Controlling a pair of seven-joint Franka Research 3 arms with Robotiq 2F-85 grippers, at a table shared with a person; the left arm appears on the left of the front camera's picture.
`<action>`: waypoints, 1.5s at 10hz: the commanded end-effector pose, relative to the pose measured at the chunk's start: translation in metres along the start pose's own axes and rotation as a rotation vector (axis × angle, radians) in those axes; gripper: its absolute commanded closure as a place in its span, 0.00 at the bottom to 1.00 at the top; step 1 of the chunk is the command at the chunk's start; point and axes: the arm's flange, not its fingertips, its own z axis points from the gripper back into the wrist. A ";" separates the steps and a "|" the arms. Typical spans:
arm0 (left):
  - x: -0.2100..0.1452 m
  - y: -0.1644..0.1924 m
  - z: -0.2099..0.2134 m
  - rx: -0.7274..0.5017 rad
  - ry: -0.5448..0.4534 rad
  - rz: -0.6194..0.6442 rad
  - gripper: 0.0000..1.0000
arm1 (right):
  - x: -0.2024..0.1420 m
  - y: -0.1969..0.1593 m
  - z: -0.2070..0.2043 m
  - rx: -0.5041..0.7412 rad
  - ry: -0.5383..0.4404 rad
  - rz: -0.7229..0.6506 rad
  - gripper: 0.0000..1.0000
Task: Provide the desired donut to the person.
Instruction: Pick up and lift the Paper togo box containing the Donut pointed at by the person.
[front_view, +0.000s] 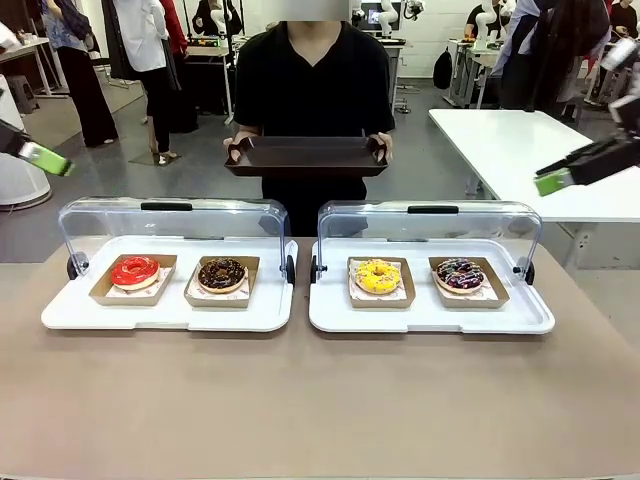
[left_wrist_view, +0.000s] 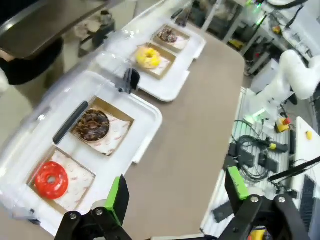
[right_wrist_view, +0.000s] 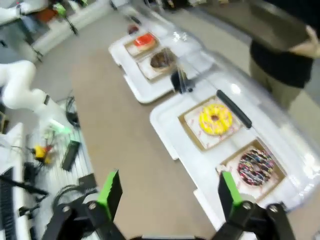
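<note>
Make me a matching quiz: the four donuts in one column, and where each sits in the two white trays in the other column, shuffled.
Sides are the robot's.
1. red donut
2. chocolate donut
3. yellow donut
4. dark sprinkled donut

A. right tray, right half
B. left tray, right half
C. left tray, left half
D. right tray, left half

Pairs: 1-C, 2-B, 3-D, 4-A

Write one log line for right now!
left gripper open; right gripper open; red donut, brown donut, yellow donut, sprinkled donut uncovered; person holds tray
</note>
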 end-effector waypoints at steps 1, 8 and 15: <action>-0.012 0.026 0.015 0.024 -0.091 -0.029 0.00 | -0.019 -0.019 0.022 0.105 -0.090 -0.039 0.00; -0.092 0.020 0.064 0.051 -0.216 -0.073 0.00 | -0.085 -0.026 0.080 0.124 -0.217 -0.035 0.00; -0.095 0.020 0.074 0.043 -0.198 -0.048 0.00 | -0.093 -0.024 0.082 0.115 -0.190 -0.062 0.00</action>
